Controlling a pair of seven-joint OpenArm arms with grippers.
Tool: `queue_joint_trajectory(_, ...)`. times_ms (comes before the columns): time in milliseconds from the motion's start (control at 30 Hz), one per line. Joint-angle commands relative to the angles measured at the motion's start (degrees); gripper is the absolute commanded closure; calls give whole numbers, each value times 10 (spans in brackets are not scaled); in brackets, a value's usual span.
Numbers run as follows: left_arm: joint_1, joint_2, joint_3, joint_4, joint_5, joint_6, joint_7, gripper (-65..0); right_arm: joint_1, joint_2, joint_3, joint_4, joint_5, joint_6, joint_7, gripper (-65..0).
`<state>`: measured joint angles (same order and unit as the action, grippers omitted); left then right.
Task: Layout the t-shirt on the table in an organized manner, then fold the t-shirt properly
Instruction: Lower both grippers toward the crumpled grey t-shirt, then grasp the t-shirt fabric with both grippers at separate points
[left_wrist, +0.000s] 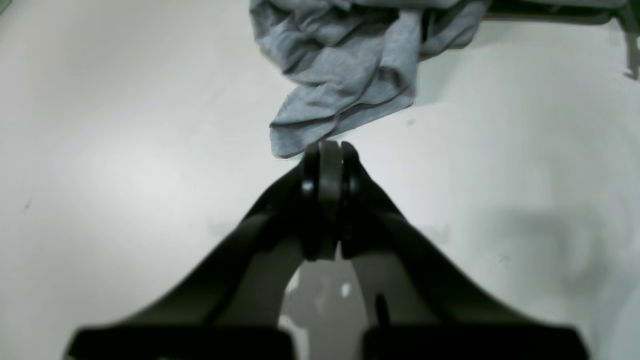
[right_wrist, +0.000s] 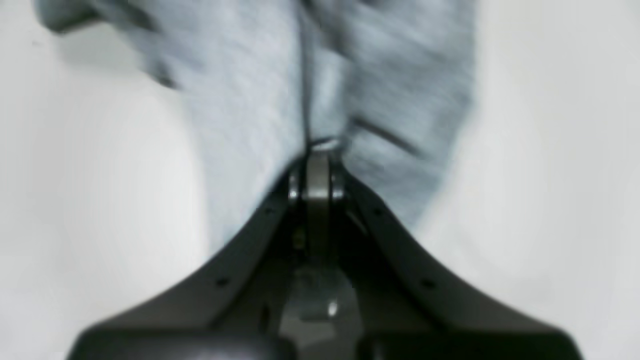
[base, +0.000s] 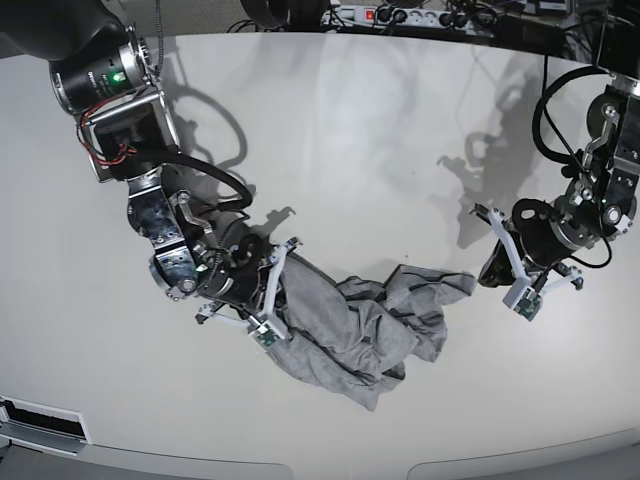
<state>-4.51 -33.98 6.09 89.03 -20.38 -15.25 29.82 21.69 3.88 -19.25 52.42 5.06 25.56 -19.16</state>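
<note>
Presently on record: 1 t-shirt (base: 360, 325), 1 table (base: 340, 130), 2 arms, 2 grippers.

Item 1, t-shirt: heather grey, crumpled in 1 loose heap on the near-centre of the table in the base view, with a lobe trailing toward the near edge and another reaching toward the left gripper. No lettering can be made out among the folds. Not laid flat, not folded.

Item 2, right gripper (right_wrist: 320, 147): at the heap's end on the left of the base view. Jaws pressed together with grey cloth pinched at the tips; the right wrist view, though blurred, shows fabric fanning away from the jaw line on both sides.

Item 3, left gripper (left_wrist: 327, 147): on the right of the base view, jaws closed with nothing between them. In the left wrist view the tips sit just beside a corner of the shirt; whether they touch the cloth cannot be told.

Item 4, table: glossy white, 1 surface carrying the shirt. Farther back, along the far edge, lie a power strip (base: 385, 15) and dark cables (base: 470, 15).

Containers: 0 on record.
</note>
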Motion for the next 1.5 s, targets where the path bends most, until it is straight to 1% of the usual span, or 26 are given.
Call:
queue_joint_trajectory(0,-11,-8,-4,8,-4,2,-15,0,3,-20,1,10,9,9,5,0)
queue_joint_trajectory(100,-11,-8,-4,8,-4,2,-15,0,-35,-72,1,11,9,21,-4,0)
queue_joint_trajectory(200,-12,-8,-4,8,-3,2,-15,0,-78,-129,1,15,8,25,-3,0)
queue_joint_trajectory(267,-12,-8,-4,8,12,2,-15,0,-109,-129,-2,34,5,24,2,0)
queue_joint_trajectory(333,-12,-8,-4,8,27,3,-15,0,-141,-129,-38,80,26,45,36,0)
queue_joint_trajectory(367,-10,-10,-4,8,37,3,-15,0,-154,-129,-59,108,23,45,44,0)
queue_joint_trajectory(400,-10,-13,-4,8,41,3,-15,0,-165,-129,-80,139,15,44,44,0)
queue_joint_trajectory(467,-11,-20,-5,8,41,3,-15,0,-177,-129,-122,202,-25,39,37,0)
queue_joint_trajectory(500,-11,-23,-5,8,39,2,-15,0,-177,-129,-141,233,-44,26,30,0)
queue_joint_trajectory(567,-11,-24,-5,8,39,3,-15,0,-174,-129,-165,293,-85,-16,7,0)
queue_joint_trajectory(633,-10,-23,-5,8,39,2,-12,0,-162,-129,-167,343,-118,-54,-25,0)
queue_joint_trajectory(700,-10,-24,-5,8,39,3,-5,0,-132,-129,-162,363,-128,-82,-57,0)
queue_joint_trajectory(733,-10,-24,-5,8,38,2,3,0,-115,-129,-158,362,-126,-83,-66,0)
queue_joint_trajectory(833,-6,-23,-5,8,35,2,46,0,-75,-129,-136,344,-124,-76,-66,0)
queue_joint_trajectory(867,-6,-23,-5,8,31,2,61,0,-60,-129,-127,330,-123,-78,-66,-56)
queue_joint_trajectory(900,-6,-23,-5,8,24,2,73,0,-43,-129,-118,312,-117,-85,-66,-139)
queue_joint_trajectory(967,-6,-24,-5,8,0,2,89,0,-6,-129,-101,265,-82,-100,-66,-300)
queue_joint_trajectory(1000,-6,-23,-5,8,-13,2,96,0,14,-129,-94,239,-66,-100,-66,-355)
queue_joint_trajectory(1033,-5,-23,-5,8,-27,2,103,-41,32,-129,-89,213,-52,-97,-66,-381)
queue_joint_trajectory(1133,0,-22,-5,8,-52,3,110,-246,83,-129,-85,136,-25,-64,-78,-381)
queue_joint_trajectory(1167,1,-22,-5,8,-58,3,110,-307,98,-129,-85,112,-18,-60,-89,-381)
queue_joint_trajectory(1200,2,-22,-5,8,-61,3,110,-348,111,-129,-85,91,-18,-60,-100,-379)
queue_joint_trajectory(1233,2,-22,-5,8,-61,2,110,-362,123,-129,-85,71,-19,-62,-111,-377)
queue_joint_trajectory(1333,4,-22,-5,8,-61,2,110,-362,146,-129,-85,14,-20,-56,-142,-377)
queue_joint_trajectory(1400,10,-22,-5,8,-61,2,110,-362,147,-129,-85,-17,-20,-41,-141,-377)
queue_joint_trajectory(1467,14,-22,-5,8,-61,2,110,-362,147,-129,-85,-47,-21,-39,-128,-369)
